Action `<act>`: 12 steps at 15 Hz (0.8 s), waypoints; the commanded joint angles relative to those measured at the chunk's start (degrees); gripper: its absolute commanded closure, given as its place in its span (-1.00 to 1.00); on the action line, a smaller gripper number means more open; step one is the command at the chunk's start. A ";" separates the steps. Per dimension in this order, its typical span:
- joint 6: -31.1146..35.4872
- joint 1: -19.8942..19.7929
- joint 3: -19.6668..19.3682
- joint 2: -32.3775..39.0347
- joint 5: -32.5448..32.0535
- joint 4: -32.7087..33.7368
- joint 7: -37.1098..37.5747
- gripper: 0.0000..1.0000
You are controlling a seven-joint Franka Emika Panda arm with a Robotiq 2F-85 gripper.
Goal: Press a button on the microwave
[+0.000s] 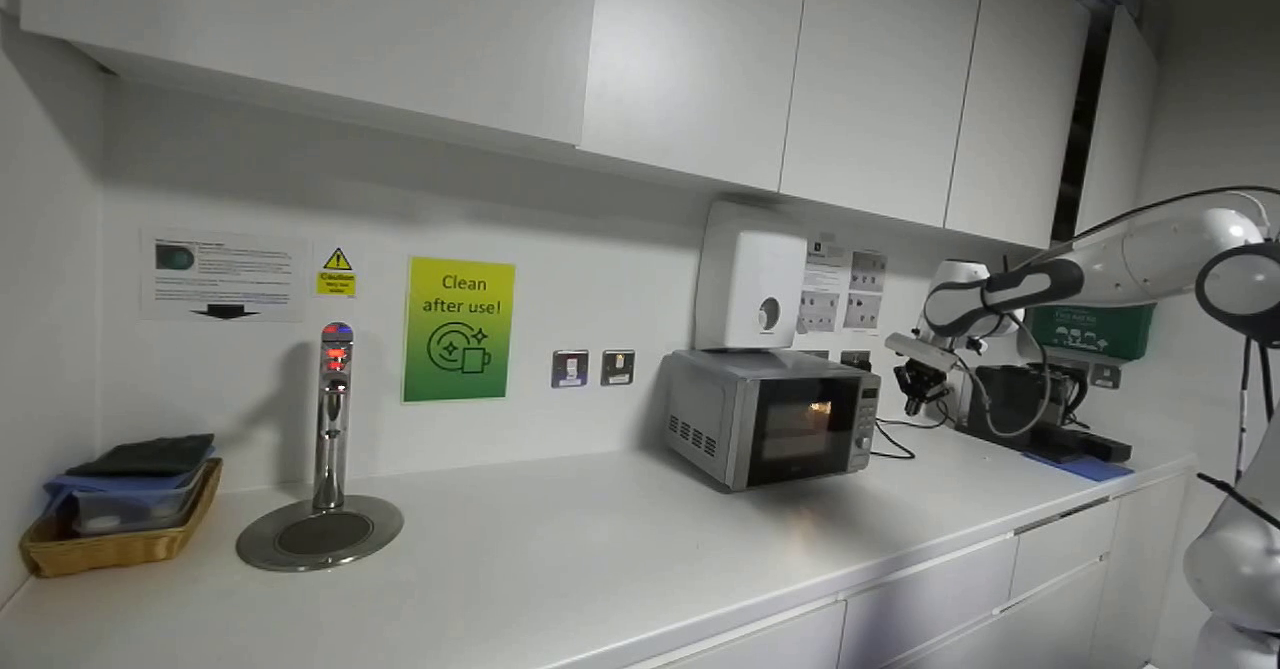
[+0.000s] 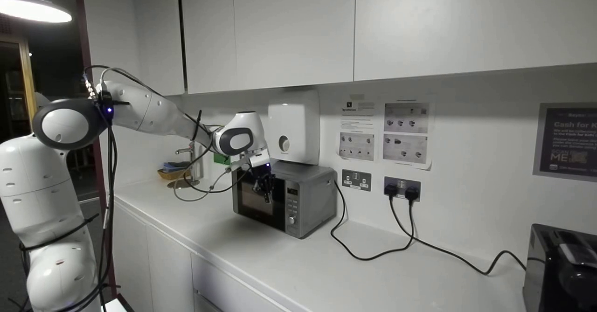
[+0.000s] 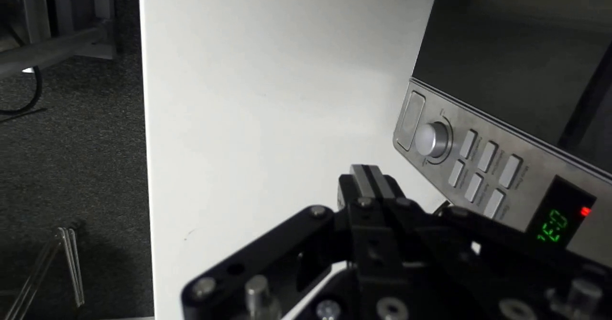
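Observation:
The silver-grey microwave (image 1: 770, 419) stands on the counter, and it also shows in an exterior view (image 2: 303, 200). A warm light glows behind its dark door window (image 1: 812, 427). In the wrist view its control strip (image 3: 416, 114) has a round knob (image 3: 431, 139), several grey buttons (image 3: 487, 156) and a display (image 3: 557, 219) with green digits and a red light. My gripper (image 3: 367, 168) is shut and empty, its fingertips together. It hangs in front of the microwave near the control strip, apart from it; it shows in both exterior views (image 1: 918, 407) (image 2: 267, 196).
A white dispenser (image 1: 750, 279) hangs on the wall above the microwave. Wall cupboards (image 1: 690, 59) overhang the counter. Black cables (image 2: 368, 257) run from the sockets along the counter to a dark machine (image 2: 559, 274). The counter's front edge (image 3: 146, 143) shows in the wrist view.

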 commanded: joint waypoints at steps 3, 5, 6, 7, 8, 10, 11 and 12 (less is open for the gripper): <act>2.87 0.30 -1.17 1.69 0.85 -1.33 -0.60 1.00; 4.19 0.45 -1.42 2.43 2.00 -1.71 -1.85 1.00; 5.45 0.55 -1.52 2.75 2.88 -2.10 -2.60 1.00; 6.11 0.63 -1.59 3.07 3.69 -2.38 -3.34 1.00; 6.99 0.70 -1.66 3.38 4.51 -2.66 -4.24 1.00; 8.00 0.81 -1.78 3.97 6.78 -3.03 -6.72 1.00; 8.61 0.88 -1.82 4.14 8.41 -3.28 -8.40 1.00; 8.80 0.92 -1.83 4.36 9.68 -3.32 -9.68 1.00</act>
